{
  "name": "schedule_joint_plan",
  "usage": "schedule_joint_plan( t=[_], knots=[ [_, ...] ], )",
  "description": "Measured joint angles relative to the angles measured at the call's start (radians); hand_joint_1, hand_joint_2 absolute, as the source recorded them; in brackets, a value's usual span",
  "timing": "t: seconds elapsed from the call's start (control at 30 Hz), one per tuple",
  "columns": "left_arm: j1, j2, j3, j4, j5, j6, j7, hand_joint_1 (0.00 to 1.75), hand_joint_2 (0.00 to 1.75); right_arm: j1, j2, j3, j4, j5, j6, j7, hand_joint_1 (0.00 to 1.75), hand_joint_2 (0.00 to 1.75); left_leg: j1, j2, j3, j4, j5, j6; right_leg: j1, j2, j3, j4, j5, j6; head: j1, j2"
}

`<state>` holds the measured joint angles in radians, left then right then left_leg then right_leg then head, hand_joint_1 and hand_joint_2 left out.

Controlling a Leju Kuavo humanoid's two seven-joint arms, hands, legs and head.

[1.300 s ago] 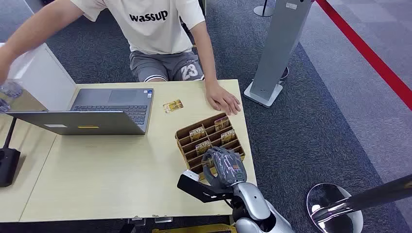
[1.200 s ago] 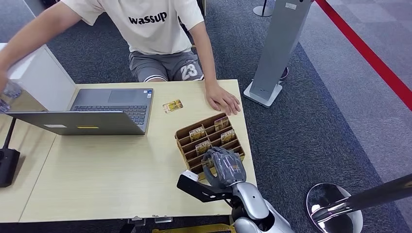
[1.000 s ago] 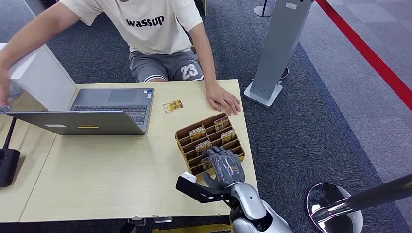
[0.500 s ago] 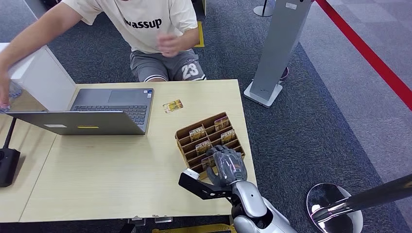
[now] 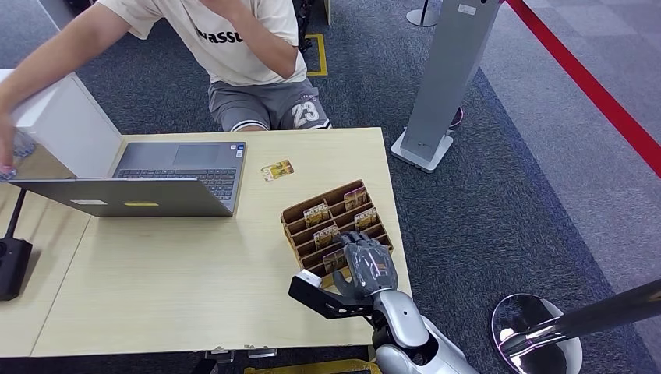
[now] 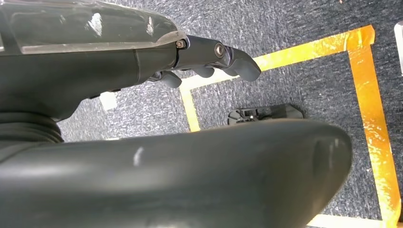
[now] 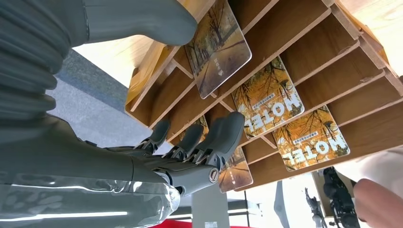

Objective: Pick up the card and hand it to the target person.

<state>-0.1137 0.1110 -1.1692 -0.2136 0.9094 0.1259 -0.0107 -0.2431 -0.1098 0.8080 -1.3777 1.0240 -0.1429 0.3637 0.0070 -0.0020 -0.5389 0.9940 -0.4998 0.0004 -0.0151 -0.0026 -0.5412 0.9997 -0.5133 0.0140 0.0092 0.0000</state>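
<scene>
A wooden card rack stands near the table's right edge, with several orange hotel cards upright in its slots. My right hand is down at the rack's near end, fingers spread. In the right wrist view its fingers reach into a slot of the rack, while the thumb lies beside one card without pinching it; two "HOTEL" cards stand further along. One loose card lies on the table. The person sits behind the table. My left hand hangs over the floor, holding nothing.
An open laptop sits on the table's left half, a white box beyond it and a black stand at the left edge. A grey pillar on a base and a round metal base stand on the carpet to the right.
The person has lifted a hand off the table's far right corner up toward the chest and face. My right hand has edged slightly forward over the rack.
</scene>
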Motion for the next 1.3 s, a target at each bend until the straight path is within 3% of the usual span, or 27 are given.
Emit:
schedule_joint_plan(
  t=[0.23,0.43,0.57,0.7,0.9,1.1,1.23,1.3],
  knots=[
    [0.0,0.0,0.0,0.0,0.0,-0.001,0.0,0.0,0.0,-0.004,0.001,0.0,0.027,-0.018,-0.007,-0.011,0.82,1.75,0.0,0.0,0.0,0.0,0.0,0.0,0.0,0.0,0.0,0.0,0.0,0.0,0.0,0.0],
    [0.0,0.0,0.0,0.0,0.003,-0.001,0.0,0.0,0.0,-0.014,0.004,0.0,0.049,-0.026,-0.021,-0.021,1.1,1.75,0.0,0.0,0.0,0.0,0.0,0.0,0.0,0.0,0.0,0.0,0.0,0.0,0.0,0.0],
    [0.001,0.0,0.0,0.0,0.008,0.001,0.0,0.0,0.0,-0.021,0.008,0.0,0.066,-0.03,-0.034,-0.03,1.13,1.75,0.0,0.0,0.0,0.0,0.0,0.0,0.0,0.0,0.0,0.0,0.0,0.0,0.0,0.0],
    [0.002,0.0,0.0,0.0,0.01,0.002,0.0,0.0,0.0,-0.022,0.01,0.0,0.081,-0.03,-0.036,-0.031,1.4,1.75,0.0,0.0,0.0,0.0,0.0,0.0,0.0,0.0,0.0,0.0,0.0,0.0,0.0,0.0],
    [0.002,0.0,0.0,0.0,0.01,0.002,0.0,0.0,0.0,-0.027,0.01,0.0,0.091,-0.032,-0.04,-0.031,1.37,1.75,0.0,0.0,0.0,0.0,0.0,0.0,0.0,0.0,0.0,0.0,0.0,0.0,0.0,0.0],
    [0.002,0.0,0.0,0.0,0.01,0.003,0.0,0.0,0.0,-0.03,0.011,0.0,0.093,-0.04,-0.043,-0.03,1.48,1.75,0.0,0.0,0.0,0.0,0.0,0.0,0.0,0.0,0.0,0.0,0.0,0.0,0.0,0.0],
    [0.002,0.0,0.0,0.0,0.009,-0.006,-0.003,0.0,1.75,-0.031,0.012,0.0,0.096,-0.047,-0.045,-0.031,1.49,1.75,0.0,0.0,0.0,0.0,0.0,0.0,0.0,0.0,0.0,0.0,0.0,0.0,0.0,0.0],
    [0.003,0.0,0.0,0.0,0.007,-0.016,-0.01,0.0,1.75,-0.032,0.012,0.0,0.097,-0.048,-0.046,-0.032,1.48,1.75,0.0,0.0,0.0,0.0,0.0,0.0,0.0,0.0,0.0,0.0,0.0,0.0,0.0,0.0]
  ],
)
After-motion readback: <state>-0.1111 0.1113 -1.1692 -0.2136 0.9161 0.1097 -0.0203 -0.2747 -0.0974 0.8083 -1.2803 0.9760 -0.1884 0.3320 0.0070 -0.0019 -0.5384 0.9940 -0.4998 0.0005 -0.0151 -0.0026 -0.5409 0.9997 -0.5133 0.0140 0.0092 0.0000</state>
